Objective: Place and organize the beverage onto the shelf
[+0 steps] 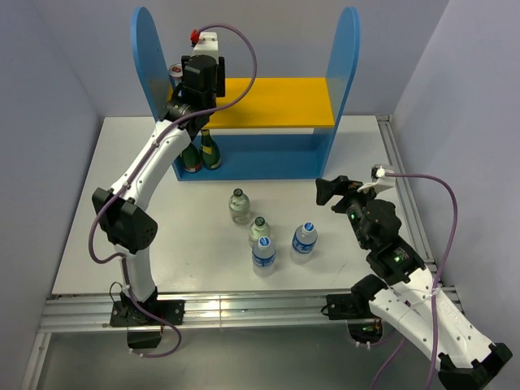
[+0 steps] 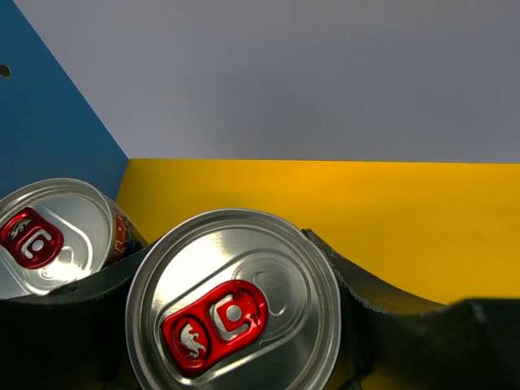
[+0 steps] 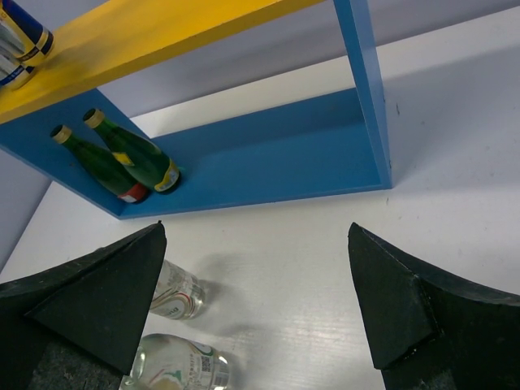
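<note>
My left gripper point(image 1: 200, 80) is over the left end of the shelf's yellow upper board point(image 1: 280, 101). In the left wrist view it point(image 2: 231, 313) is shut on a silver can with a red tab point(image 2: 244, 276). A second can point(image 2: 49, 236) stands just left of it, against the blue side panel point(image 2: 49, 130), and also shows in the top view point(image 1: 176, 73). Two pale-green bottles point(image 1: 240, 205) point(image 1: 259, 231) and two water bottles point(image 1: 263, 253) point(image 1: 304, 239) stand on the table. My right gripper point(image 1: 331, 192) point(image 3: 253, 313) is open and empty, right of the bottles.
Two dark green gold-necked bottles point(image 1: 191, 156) point(image 1: 210, 151) stand at the left end of the blue bottom board point(image 1: 268, 166); they also show in the right wrist view point(image 3: 101, 166) point(image 3: 138, 153). The right blue side panel point(image 1: 345, 57) stands behind my right gripper.
</note>
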Action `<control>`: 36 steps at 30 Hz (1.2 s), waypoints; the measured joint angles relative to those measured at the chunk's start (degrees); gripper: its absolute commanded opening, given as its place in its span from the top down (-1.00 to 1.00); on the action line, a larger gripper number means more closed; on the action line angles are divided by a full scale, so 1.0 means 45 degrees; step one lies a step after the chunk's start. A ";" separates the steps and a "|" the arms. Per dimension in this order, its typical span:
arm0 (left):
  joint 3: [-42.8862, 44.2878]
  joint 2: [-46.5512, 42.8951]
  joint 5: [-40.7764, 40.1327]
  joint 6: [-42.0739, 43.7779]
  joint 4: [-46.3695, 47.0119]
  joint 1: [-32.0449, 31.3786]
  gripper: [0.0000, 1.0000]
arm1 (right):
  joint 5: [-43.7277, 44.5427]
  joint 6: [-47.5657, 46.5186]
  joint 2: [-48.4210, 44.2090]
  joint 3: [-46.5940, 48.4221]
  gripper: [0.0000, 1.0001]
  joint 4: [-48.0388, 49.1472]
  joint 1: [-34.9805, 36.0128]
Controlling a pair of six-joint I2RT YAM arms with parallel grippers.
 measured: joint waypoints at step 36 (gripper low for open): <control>-0.3507 -0.2278 0.0374 -0.1307 0.0019 -0.0855 -0.99 | 0.0879 0.1311 -0.0209 0.0991 -1.00 -0.2463 0.0005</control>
